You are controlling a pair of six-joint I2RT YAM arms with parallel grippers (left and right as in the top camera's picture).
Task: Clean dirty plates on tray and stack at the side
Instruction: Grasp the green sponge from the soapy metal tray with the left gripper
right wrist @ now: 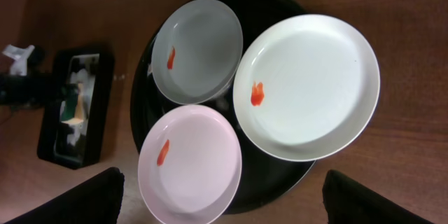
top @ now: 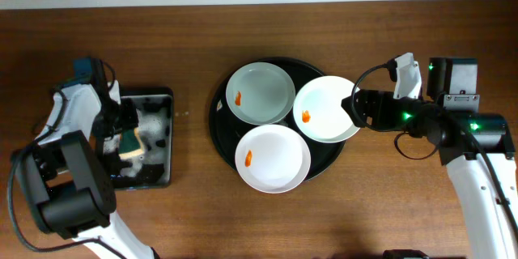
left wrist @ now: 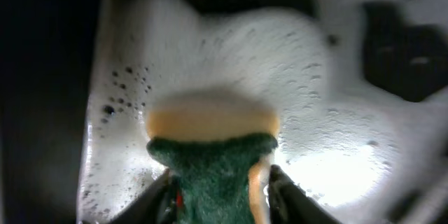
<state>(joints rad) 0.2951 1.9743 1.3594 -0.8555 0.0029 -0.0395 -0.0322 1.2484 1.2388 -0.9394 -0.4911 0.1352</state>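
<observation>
**Three dirty plates sit on one black tray**

From above: one big round black tray (top: 217, 125) sits in the middle of the brown desk (top: 364, 210). Three round plates lie flat on it, open side up, packed close in a triangle. The pale green plate (top: 261, 93) is at the back. One white plate (top: 324, 109) is on the right, and its right edge pokes out past the tray rim. The other white plate (top: 275, 160) is at the front. Each plate has one small orange smear (top: 306, 116) on its left part. Off to the left, apart from the tray, is one black basin (top: 166, 97). Its long side runs from front to back. The left claw (top: 129, 129) is down inside it. The right claw (top: 354, 107) is over the right edge of the right white plate. I cannot tell if it touches.

From the left wrist: the left claw is clenched on one sponge (left wrist: 210, 147), with a finger (left wrist: 157, 199) on each side. The green pad faces the camera. The yellow end points away, into white foam (left wrist: 294, 77).

From the right wrist: the right claw's two dark fingers (right wrist: 70, 199) are far apart. It is released and holds nothing. All three plates show below it, and all three smears are there.
</observation>
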